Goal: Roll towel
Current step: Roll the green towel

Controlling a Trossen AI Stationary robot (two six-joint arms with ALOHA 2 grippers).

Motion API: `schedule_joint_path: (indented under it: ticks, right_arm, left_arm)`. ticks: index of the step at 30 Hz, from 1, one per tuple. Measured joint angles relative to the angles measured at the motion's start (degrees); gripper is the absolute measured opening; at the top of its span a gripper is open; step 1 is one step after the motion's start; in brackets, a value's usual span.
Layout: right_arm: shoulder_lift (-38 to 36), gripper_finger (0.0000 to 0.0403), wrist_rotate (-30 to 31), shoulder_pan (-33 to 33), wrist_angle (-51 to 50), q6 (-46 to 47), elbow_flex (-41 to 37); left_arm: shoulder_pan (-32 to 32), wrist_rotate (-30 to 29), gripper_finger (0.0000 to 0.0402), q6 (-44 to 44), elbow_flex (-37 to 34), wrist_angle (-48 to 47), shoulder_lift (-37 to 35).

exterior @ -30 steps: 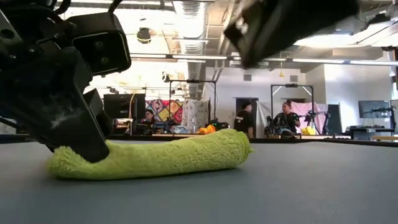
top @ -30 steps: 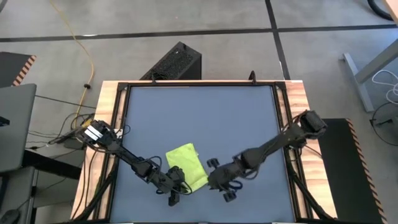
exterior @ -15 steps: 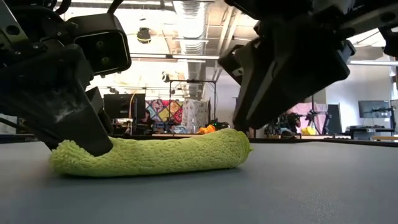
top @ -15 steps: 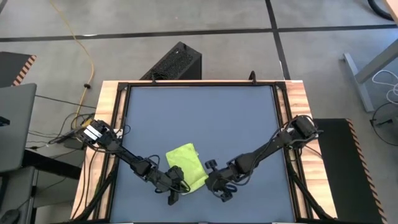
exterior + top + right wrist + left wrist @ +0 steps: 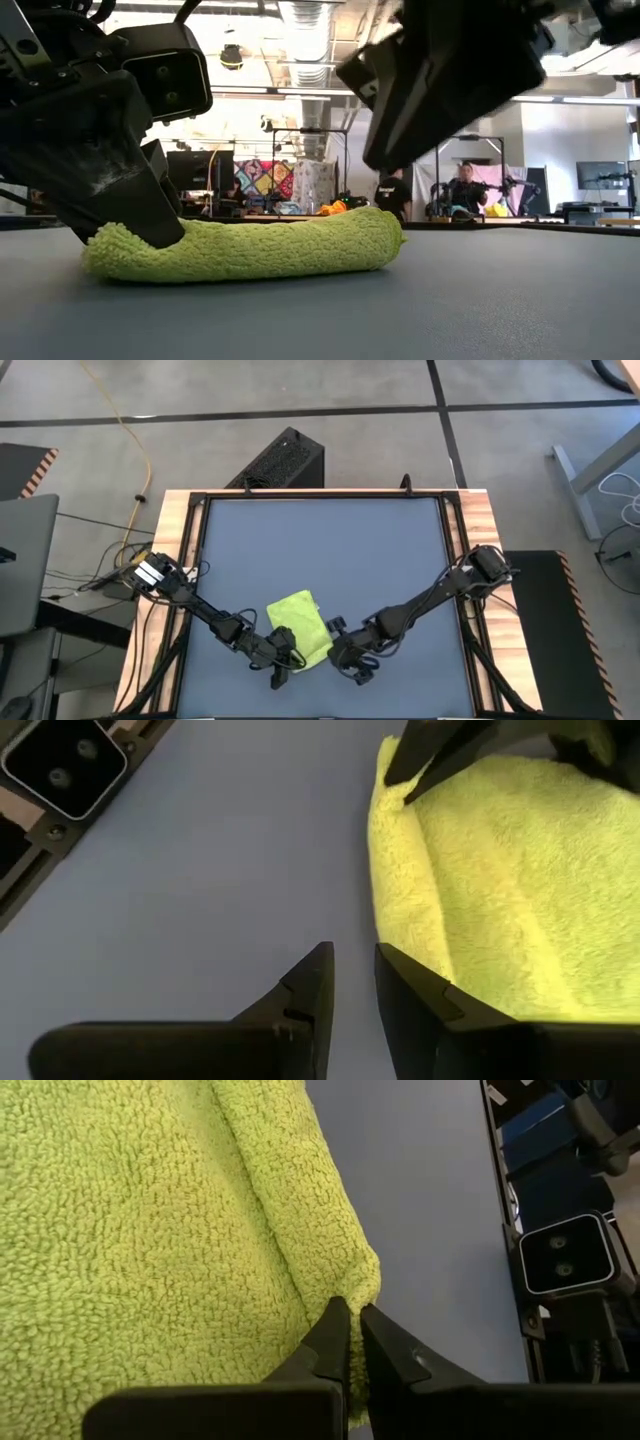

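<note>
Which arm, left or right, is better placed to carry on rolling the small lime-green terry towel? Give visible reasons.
Probably the left. The left gripper is pinched on the folded edge of the lime-green terry towel, at table level. The right gripper hangs nearly closed over bare dark blue-grey tabletop beside the towel, holding nothing.

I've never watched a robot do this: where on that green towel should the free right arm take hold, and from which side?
Probably the rolled near edge of the towel, at its open end. The left end effector already pinches the other end of that fold, nearly shut. The right end effector hangs beside the edge, fingers close together and not touching it, so it would have to open, then come in low from its own side.
</note>
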Motion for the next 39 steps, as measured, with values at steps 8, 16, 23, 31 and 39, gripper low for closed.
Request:
schedule_joint_path:
  ticks: [8, 16, 23, 31, 39]
  right_arm:
    - [0.0, 0.0144, 0.0, -1.6, -6.1, 0.9, 2.6]
    - [0.0, 0.0258, 0.0, -1.9, -5.7, 1.0, 2.6]
    - [0.8, 0.0261, 0.7, 1.8, -3.8, -6.5, 2.6]
    - [5.5, 0.0259, 4.2, 0.5, -1.3, -6.3, 2.6]
    - [6.4, 0.0254, 4.2, 0.3, -1.6, -6.1, 2.7]
  left_arm:
    - [0.0, 0.2, 0.0000, 0.4, 0.0, 0.1, 0.0]
    - [0.0, 0.4, 0.0000, 1.0, 0.0, 0.0, 0.0]
    - [0.0, 0.2, 0.0000, 1.4, 0.0, 0.0, 0.0]
    - [-0.1, 0.1, 0.0000, 1.7, 0.0, 0.3, 0.0]
    - [-0.1, -0.1, 0.0000, 2.0, 0.0, 1.3, 0.0]
